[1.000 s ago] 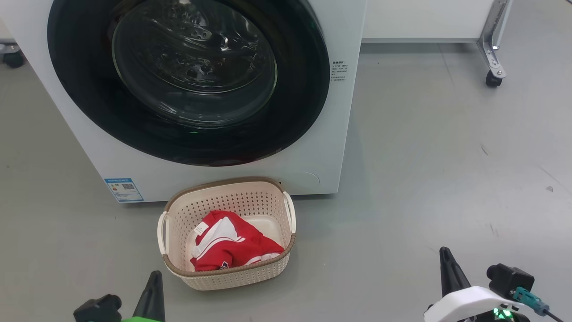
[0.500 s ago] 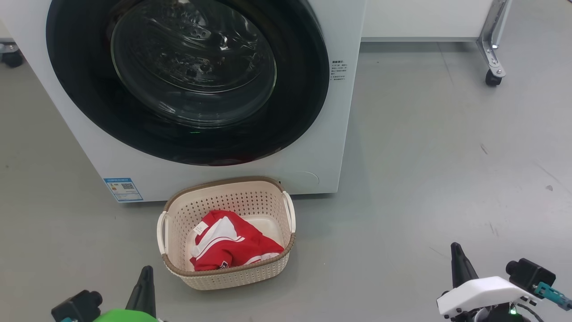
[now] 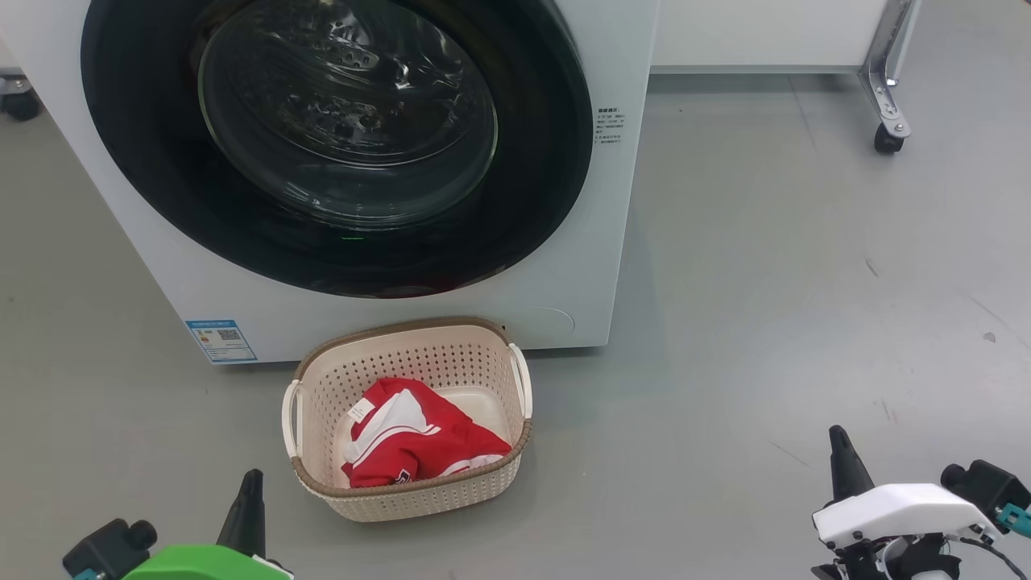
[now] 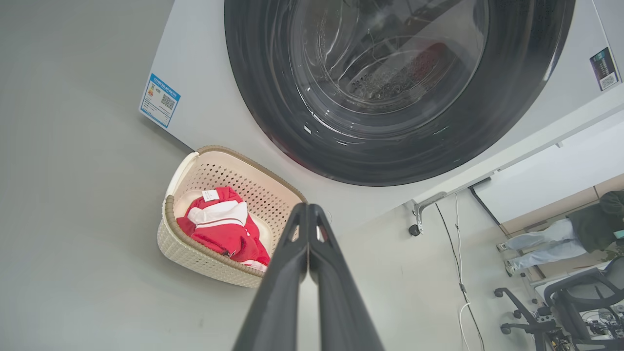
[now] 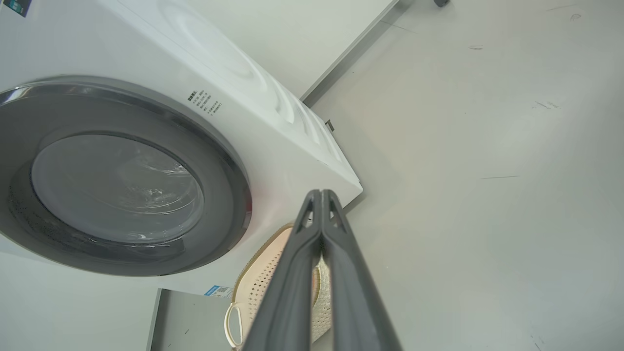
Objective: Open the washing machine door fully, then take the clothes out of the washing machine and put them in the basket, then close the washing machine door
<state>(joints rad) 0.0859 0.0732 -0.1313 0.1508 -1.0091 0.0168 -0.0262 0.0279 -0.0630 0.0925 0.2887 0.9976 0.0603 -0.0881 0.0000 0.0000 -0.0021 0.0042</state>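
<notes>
My left claw (image 4: pixel 308 208) is closed on nothing, fingers pressed together, low over the floor (image 3: pixel 765 282) just left of the basket (image 3: pixel 419 501). My right claw (image 5: pixel 321 194) is closed and empty too, well off to the basket's right. The clothes (image 3: pixel 423 443) lie inside the basket, which stands just before the washing machine (image 3: pixel 620 242), below the shut washing machine door (image 3: pixel 346 121)
</notes>
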